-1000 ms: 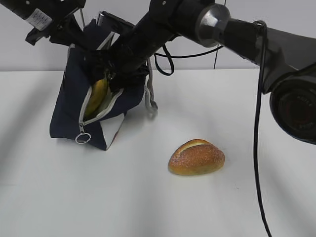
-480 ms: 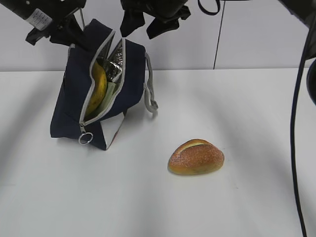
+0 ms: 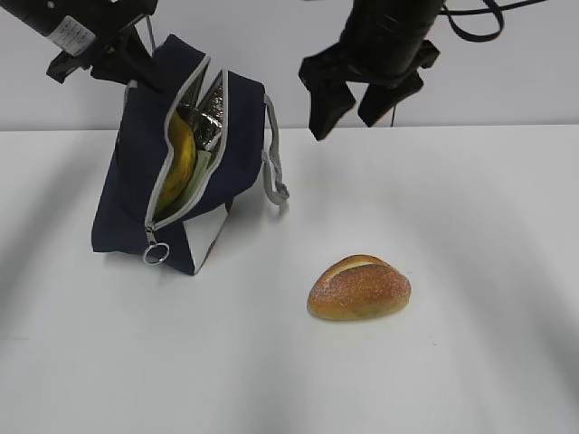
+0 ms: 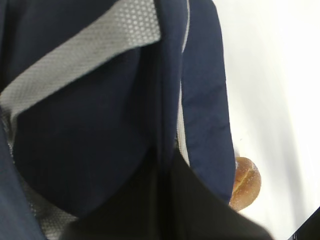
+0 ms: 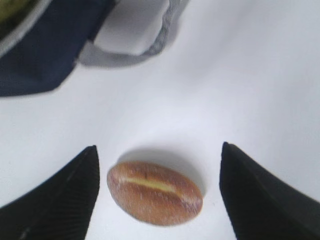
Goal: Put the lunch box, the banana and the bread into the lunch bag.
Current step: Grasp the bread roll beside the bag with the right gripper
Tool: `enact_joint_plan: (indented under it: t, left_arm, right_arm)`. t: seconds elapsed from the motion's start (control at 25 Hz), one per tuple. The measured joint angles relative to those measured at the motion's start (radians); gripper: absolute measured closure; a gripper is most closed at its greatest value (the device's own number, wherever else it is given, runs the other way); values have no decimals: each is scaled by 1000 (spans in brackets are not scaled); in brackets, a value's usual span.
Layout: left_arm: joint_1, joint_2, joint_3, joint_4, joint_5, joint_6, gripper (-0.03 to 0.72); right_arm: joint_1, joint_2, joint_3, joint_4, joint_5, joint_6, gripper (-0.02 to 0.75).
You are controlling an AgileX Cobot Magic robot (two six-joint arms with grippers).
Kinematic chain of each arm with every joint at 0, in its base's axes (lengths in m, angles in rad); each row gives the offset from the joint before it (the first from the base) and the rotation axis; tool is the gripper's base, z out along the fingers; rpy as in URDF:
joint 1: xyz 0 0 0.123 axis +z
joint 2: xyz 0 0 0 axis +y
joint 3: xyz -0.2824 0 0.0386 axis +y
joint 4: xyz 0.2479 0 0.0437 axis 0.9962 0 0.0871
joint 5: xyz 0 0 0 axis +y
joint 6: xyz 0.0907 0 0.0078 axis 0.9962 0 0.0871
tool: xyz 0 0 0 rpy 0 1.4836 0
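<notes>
- On the white counter (image 3: 470, 362), the bread (image 3: 359, 287) lay alone on its flat underside, slash uppermost, well apart from the lunch bag (image 3: 136, 181).
- Judged by its crust, the bread would be light and fairly firm on the outside but liable to dent or crack under a hard squeeze; the skin looked dry and not slippery.
- Best hold, in my judgement, was across the short sides at mid-length, with the fingers straddling the slash and gentle pressure only.
- Right end effector (image 3: 357, 98) hung in the air above and behind the bread, jaws spread wide and empty.
- From the right wrist view, the bread (image 5: 154, 192) sat between the two dark fingers (image 5: 60, 200), touching neither; its long axis ran roughly across the gap, so a turn of the wrist may be needed for the short-side hold.
- Lunch bag stood at the left of the counter, zipper open, mouth tilted toward the viewer.
- Banana (image 3: 178, 167) lay inside the opening; a pale green edge beside it may have been the lunch box, though I could not confirm it.
- Left end effector (image 3: 136, 59) was at the bag's upper rim and appeared to hold it up; the jaws were shut, clamped on the rim.
</notes>
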State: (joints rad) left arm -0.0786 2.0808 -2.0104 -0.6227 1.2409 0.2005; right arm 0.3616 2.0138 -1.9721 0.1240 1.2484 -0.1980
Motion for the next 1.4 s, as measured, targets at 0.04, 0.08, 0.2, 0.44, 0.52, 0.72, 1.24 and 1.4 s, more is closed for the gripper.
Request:
enact_joint_plan:
  t: [0.04, 0.08, 0.2, 0.44, 0.52, 0.72, 1.24, 1.4]
  left_arm:
    - [0, 0, 0, 0, 0, 0, 688]
    - [0, 0, 0, 0, 0, 0, 688]
    - [0, 0, 0, 0, 0, 0, 688]
    - [0, 0, 0, 0, 0, 0, 688]
    - [-1, 0, 0, 0, 0, 0, 688]
    - [-1, 0, 0, 0, 0, 0, 688]
    - [-1, 0, 0, 0, 0, 0, 688]
    - [-1, 0, 0, 0, 0, 0, 688]
  right_arm:
    - [0, -33, 58, -5, 0, -22, 187]
    - [0, -63, 111, -5, 0, -50, 187]
    - [0, -127, 239, -5, 0, -117, 187]
    - [0, -199, 426, -3, -8, -197, 187]
    - [0, -215, 486, 10, -12, -229, 187]
    - [0, -220, 590, 56, -18, -309, 187]
    - [0, -217, 598, 41, -232, -838, 131]
    - [0, -177, 599, 58, -238, -873, 115]
